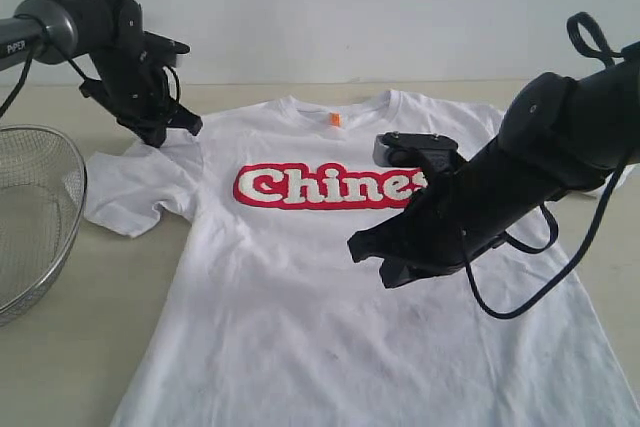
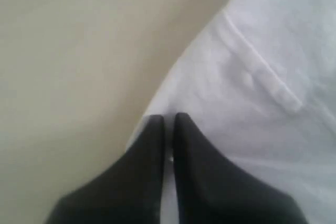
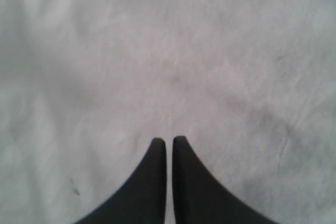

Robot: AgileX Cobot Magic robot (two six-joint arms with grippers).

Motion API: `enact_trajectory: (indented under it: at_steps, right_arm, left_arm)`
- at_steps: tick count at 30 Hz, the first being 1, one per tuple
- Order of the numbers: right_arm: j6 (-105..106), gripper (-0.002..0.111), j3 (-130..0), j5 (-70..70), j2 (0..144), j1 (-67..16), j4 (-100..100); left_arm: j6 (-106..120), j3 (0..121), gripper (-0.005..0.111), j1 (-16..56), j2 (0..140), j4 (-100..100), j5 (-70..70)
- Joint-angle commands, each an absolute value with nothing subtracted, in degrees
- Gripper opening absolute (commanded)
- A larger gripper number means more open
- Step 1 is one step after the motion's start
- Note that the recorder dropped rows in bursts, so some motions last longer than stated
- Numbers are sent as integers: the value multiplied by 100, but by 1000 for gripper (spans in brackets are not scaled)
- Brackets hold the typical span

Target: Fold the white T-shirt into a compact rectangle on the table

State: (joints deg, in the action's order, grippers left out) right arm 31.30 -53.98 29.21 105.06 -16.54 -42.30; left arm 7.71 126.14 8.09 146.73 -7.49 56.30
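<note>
The white T-shirt (image 1: 300, 287) lies spread flat on the table (image 1: 90, 347), chest up, with its red print and orange neck tag showing. My left gripper (image 1: 162, 133) is shut at the shirt's left shoulder, above the sleeve. In the left wrist view its tips (image 2: 168, 119) rest at the hem edge where the T-shirt (image 2: 262, 108) meets the table (image 2: 68, 51), and no cloth is visibly lifted. My right gripper (image 1: 372, 259) hovers shut over the shirt's middle, below the print. The right wrist view shows its closed tips (image 3: 169, 141) over plain T-shirt cloth (image 3: 168, 51). The right arm hides the end of the print and part of the right sleeve.
A round wire-mesh basket (image 1: 30, 217) stands at the left table edge, close to the left sleeve. Bare tabletop runs along the back behind the collar and at the front left.
</note>
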Motion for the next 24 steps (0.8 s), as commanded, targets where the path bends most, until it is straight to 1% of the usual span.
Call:
enact_trajectory:
  at_steps: [1,2,5,8,11,12,14,17,21,24]
  right_arm:
    - [3185,0,-5395,2860,10462,-1666,-4233]
    - [3185,0,-5395,2807,10462,-1666,-4245]
    - [3185,0,-5395,2765,10462,-1656,-4283]
    - [3148,0,-5395,2515,10462,-1656,-4367]
    - [2902,0,-5409,2084,10452,-1556,-4393]
    - [2795,0,-5458,2099,10452,-1425,-4421]
    - [2739,0,-5581,2331,10452,-1064,-4421]
    - [2695,0,-5746,2707,10452,-212,-4462]
    - [2636,0,-5794,2837,10452,807,-4471]
    - [2646,0,-5794,2827,10452,1223,-4471]
  left_arm:
    - [777,12604,5,766,14513,0,5476]
    - [1053,12604,5,766,14334,593,5309]
    - [1163,12604,5,766,13982,1308,5329]
    - [1364,12604,5,766,13737,1870,5843]
    - [1748,12590,5,791,13582,2587,6777]
    - [1894,12531,5,830,13520,2824,6996]
    - [1969,12391,5,907,13409,3084,6996]
    - [2059,11933,5,1142,13073,3271,6996]
    - [2092,11181,5,1690,12714,3176,6996]
    - [2092,10735,5,2148,12674,3141,6903]
